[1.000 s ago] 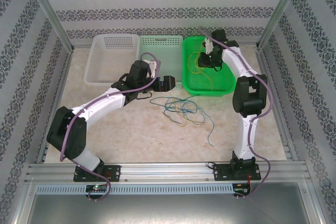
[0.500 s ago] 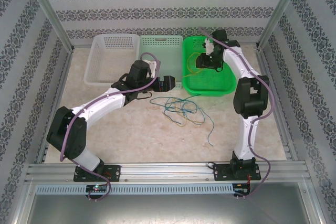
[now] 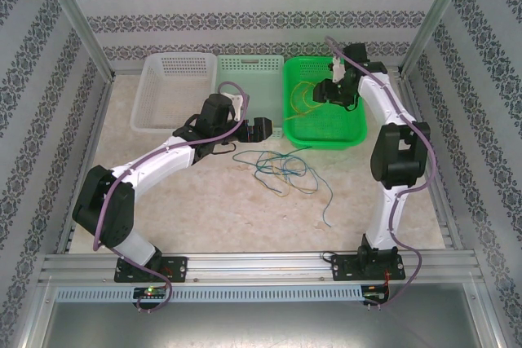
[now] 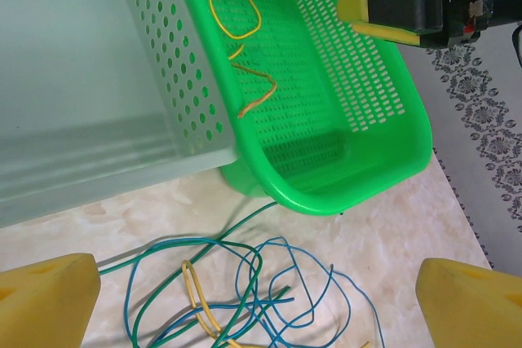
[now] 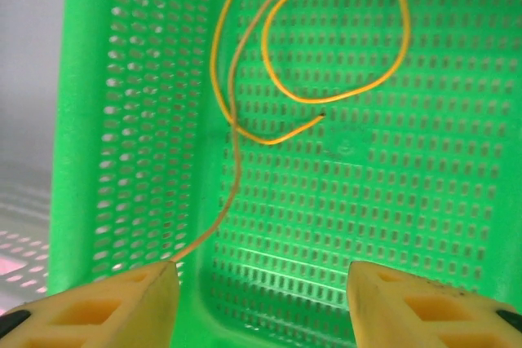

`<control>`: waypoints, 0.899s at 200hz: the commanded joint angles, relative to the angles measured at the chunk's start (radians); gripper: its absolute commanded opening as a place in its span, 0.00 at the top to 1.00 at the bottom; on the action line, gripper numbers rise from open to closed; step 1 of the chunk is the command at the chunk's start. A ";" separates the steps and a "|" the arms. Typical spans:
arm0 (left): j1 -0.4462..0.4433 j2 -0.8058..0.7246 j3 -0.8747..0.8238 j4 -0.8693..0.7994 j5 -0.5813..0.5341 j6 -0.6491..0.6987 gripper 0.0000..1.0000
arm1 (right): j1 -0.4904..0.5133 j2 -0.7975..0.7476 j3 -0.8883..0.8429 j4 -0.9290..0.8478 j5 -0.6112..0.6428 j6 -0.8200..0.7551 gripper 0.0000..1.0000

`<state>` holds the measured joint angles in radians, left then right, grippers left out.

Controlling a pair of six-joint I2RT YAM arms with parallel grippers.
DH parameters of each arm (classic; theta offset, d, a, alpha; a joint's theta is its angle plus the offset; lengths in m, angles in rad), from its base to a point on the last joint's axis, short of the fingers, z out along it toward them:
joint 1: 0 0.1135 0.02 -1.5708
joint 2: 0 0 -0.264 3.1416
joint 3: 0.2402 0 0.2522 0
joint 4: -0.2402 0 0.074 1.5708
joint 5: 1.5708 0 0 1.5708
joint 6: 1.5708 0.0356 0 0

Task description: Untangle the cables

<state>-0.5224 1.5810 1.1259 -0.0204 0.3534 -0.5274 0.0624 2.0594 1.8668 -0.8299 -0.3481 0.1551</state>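
The table (image 3: 204,201) carries three baskets along its far edge: a white basket (image 3: 175,91), a pale green basket (image 3: 249,79) and, nearest the far right corner, the green basket (image 3: 330,128). The right gripper (image 5: 261,299) has drawn back slightly over the green basket and spread its jaws; nothing sits between them now, and one end of the yellow cable (image 5: 234,126) lies below at the basket's side. That cable lies looped on the basket's floor, so one strand looks freed and delivered. The left gripper (image 4: 261,299) hangs with jaws wide and empty, mid-table by the basket's near corner, over the remaining tangle (image 3: 281,167) of blue, dark green and yellow cables
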 commanded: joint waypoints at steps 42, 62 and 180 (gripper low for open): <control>0.002 -0.039 -0.002 -0.059 -0.031 0.018 0.00 | 0.041 -0.066 -0.121 0.031 -0.029 0.024 0.42; 0.000 -0.026 -0.009 -0.075 -0.004 0.008 0.00 | 0.042 -0.152 -0.210 0.063 -0.023 0.024 0.41; 0.003 -0.018 -0.085 -0.001 -0.013 -0.095 0.00 | 0.434 -0.676 -0.923 0.295 0.164 0.169 0.52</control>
<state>-0.5224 1.5753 1.0359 -0.0624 0.3420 -0.5854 0.4416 1.4208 1.0649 -0.5941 -0.2787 0.2249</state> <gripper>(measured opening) 0.996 0.496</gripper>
